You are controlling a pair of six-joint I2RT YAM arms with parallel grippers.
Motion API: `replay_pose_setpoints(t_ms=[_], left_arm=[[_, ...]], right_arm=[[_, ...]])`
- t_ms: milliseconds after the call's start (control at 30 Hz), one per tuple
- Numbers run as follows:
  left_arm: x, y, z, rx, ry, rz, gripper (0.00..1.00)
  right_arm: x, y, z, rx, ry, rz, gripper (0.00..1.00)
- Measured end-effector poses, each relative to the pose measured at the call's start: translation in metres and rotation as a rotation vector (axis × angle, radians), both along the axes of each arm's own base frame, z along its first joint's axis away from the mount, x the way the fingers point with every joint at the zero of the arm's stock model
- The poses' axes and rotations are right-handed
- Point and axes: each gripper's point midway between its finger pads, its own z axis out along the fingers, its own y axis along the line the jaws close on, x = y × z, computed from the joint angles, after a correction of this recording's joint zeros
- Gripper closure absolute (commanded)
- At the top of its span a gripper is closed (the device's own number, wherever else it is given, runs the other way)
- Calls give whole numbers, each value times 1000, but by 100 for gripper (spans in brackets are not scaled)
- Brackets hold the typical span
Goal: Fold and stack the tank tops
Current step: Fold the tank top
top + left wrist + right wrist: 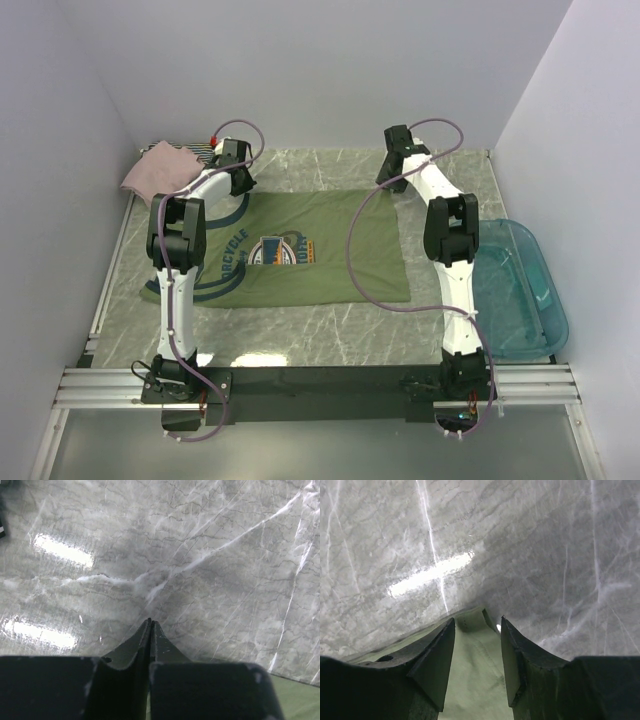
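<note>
The olive-green tank top, with navy trim and a round chest print, lies in the middle of the table with its near side folded over. My left gripper is down at its far left corner. In the left wrist view its jaws are pressed together, with a thin sliver of green cloth between them low down. My right gripper is at the far right corner. It stands open with the green cloth's corner between its fingers. The pale pink tank top lies folded on the striped one at the back left.
A translucent teal tub stands at the right edge of the marble table. White walls close in the back and both sides. Purple cables loop off both arms over the cloth.
</note>
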Motion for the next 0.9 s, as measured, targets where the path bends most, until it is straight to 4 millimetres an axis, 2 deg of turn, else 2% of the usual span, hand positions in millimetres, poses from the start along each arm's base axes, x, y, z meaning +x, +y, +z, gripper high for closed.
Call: replay_pose_setpoints(t_ms=[200, 433, 800, 900], left_arm=[[0, 2, 0, 2, 0, 0, 99], [0, 3, 0, 2, 1, 0, 99], [0, 3, 0, 2, 1, -1, 99], [0, 3, 0, 1, 1, -1, 99]], right_arm=[[-2, -2, 0, -14, 8, 4, 52], [2, -3, 10, -25, -8, 15, 54], [1, -4, -2, -31, 15, 16, 57], [2, -3, -2, -29, 15, 15, 62]])
